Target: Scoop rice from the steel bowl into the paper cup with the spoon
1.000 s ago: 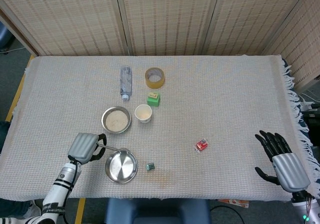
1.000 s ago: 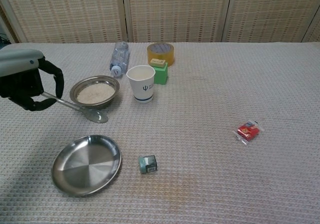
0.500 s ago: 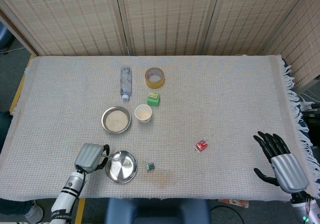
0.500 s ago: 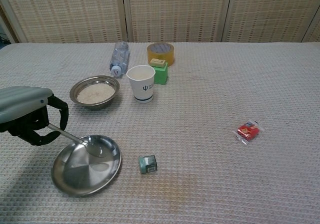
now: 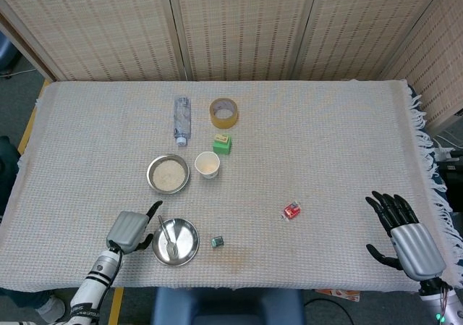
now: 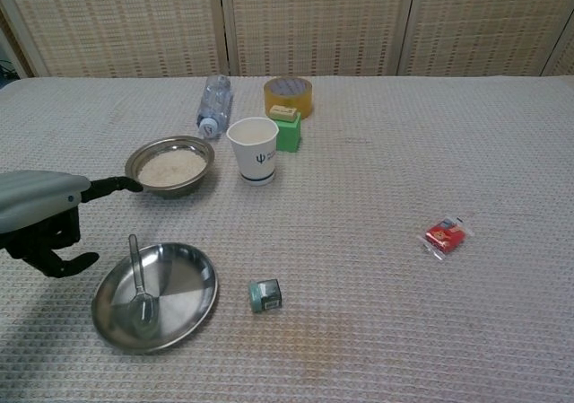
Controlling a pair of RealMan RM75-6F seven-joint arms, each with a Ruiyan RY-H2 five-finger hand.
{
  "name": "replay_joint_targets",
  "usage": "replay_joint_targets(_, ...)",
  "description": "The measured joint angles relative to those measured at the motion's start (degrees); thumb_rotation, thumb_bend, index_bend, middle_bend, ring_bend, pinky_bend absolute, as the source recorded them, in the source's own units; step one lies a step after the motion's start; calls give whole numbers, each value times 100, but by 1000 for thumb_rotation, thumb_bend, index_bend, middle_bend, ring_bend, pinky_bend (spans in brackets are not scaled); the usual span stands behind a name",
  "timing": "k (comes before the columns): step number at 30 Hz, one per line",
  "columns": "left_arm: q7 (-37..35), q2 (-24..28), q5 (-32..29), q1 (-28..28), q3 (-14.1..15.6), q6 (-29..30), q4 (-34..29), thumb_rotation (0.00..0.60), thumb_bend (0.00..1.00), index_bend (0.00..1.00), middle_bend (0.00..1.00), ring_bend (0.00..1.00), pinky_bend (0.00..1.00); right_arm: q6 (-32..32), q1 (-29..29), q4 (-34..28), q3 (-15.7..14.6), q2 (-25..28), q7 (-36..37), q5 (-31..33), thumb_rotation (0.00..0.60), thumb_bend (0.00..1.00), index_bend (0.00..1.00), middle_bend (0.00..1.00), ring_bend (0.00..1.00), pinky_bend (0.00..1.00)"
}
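Chest view | spoon [image 6: 139, 286] lies in steel plate [image 6: 193, 318] | left hand [image 6: 40, 219] fingers apart, empty | right hand [image 5: 409, 238] fingers spread

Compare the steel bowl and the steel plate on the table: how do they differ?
The steel bowl is deeper and holds rice, while the steel plate is shallow and holds only the spoon. The bowl sits farther back, beside the paper cup; the plate lies near the front edge by the left robot hand. Both are round, shiny metal.

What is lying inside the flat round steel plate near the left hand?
A clear plastic spoon lies in the flat round steel plate, bowl end toward the near rim. No hand holds it. Whether rice remains in the spoon cannot be told.
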Motion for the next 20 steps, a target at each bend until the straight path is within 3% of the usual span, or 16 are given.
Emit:
replay_joint_targets(3, -305, 179, 228, 83, 19, 36, -128, 600, 399, 0, 943, 935, 962, 20, -9, -2, 2, 8, 0, 0, 600, 150, 0, 0, 0, 0)
replay_joint_targets(4, -488, 272, 401, 143, 44, 77, -176, 600, 400, 0, 835, 826, 879, 36, -16, -3, 5, 14, -4, 1, 600, 150, 0, 0, 0, 0)
replay_joint_targets(5, -647, 348, 562, 197, 72, 117, -205, 600, 400, 0, 646, 638, 725, 45, -22, -3, 7, 17, -9, 5, 600, 150, 0, 0, 0, 0)
replay_joint_targets(6, -833, 432, 752, 265, 110, 175, -224, 600, 399, 0, 558, 551, 651, 56, -30, 0, 13, 19, -22, 20, 600, 150, 0, 0, 0, 0)
replay_joint_targets(8, -1379, 628, 1304, 487, 227, 426, -203, 600, 398, 0, 282, 264, 416, 62, -39, 1, 25, 17, -59, 56, 600, 150, 0, 0, 0, 0)
replay_joint_targets(11, -2372, 835, 2106, 948, 394, 1119, 48, 600, 398, 0, 90, 52, 233, 29, -44, -6, 44, 2, -164, 141, 600, 150, 0, 0, 0, 0)
replay_joint_targets(16, -4033, 1046, 2927, 1846, 559, 2648, 900, 600, 406, 0, 0, 0, 156, -79, -27, -35, 66, -58, -410, 237, 600, 150, 0, 0, 0, 0)
replay_joint_targets(20, -4376, 1118, 3314, 2317, 547, 3316, 1404, 600, 402, 0, 0, 0, 142, -82, -42, -119, 52, -75, -552, 229, 600, 150, 0, 0, 0, 0)
